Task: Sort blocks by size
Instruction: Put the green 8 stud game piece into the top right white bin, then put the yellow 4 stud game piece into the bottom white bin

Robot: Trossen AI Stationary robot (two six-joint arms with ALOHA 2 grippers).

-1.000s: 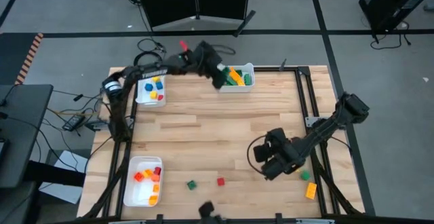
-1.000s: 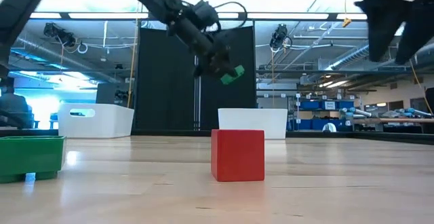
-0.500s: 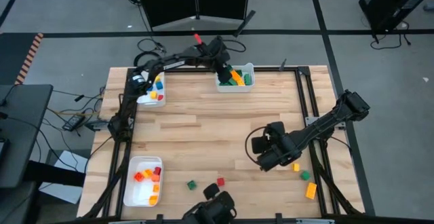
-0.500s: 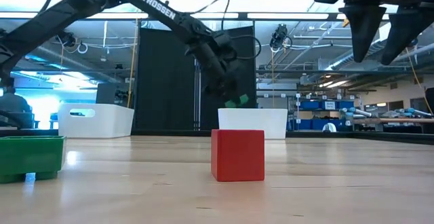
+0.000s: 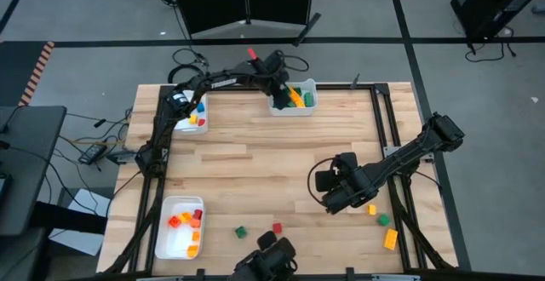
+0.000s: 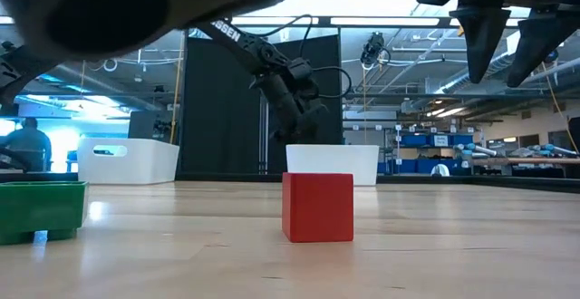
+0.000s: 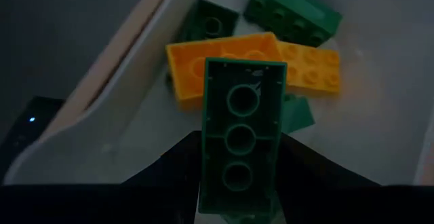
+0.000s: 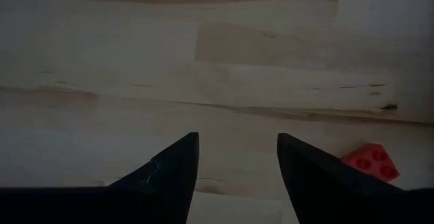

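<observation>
- The wooden plank table (image 5: 255, 166) carries three white rectangular plastic trays, one per size. The tray at the far edge near the middle (image 5: 310, 85) holds long green, orange and yellow studded plastic bricks. The tray at the far left corner (image 5: 180, 123) holds small yellow, red and blue ones, and the tray at the near left corner (image 5: 170, 238) holds orange and red ones.
- The left arm reaches along the far edge from its base on the left side. Its left gripper (image 5: 279, 92) hangs over the far-middle tray, and I judge this is where the long pieces go.
- In the left wrist view, the long green studded brick (image 7: 241, 137) sits between the left fingers, hollow underside toward the camera. It hangs above the orange brick (image 7: 224, 61) and yellow brick (image 7: 308, 66) already in the tray. The jaws stand narrow on it, and I cannot tell whether they grip or are letting go.
- The right arm stretches in from the right edge, with the right gripper (image 5: 334, 194) raised over the near right part of the table. Its fingers (image 8: 169, 176) are apart and empty, pointing down at bare wood.
- Loose blocks wait along the near edge: a small red cube brick (image 5: 277, 227), a small green brick (image 5: 241, 230), and yellow, green and orange pieces (image 5: 385, 226) toward the near right corner.
</observation>
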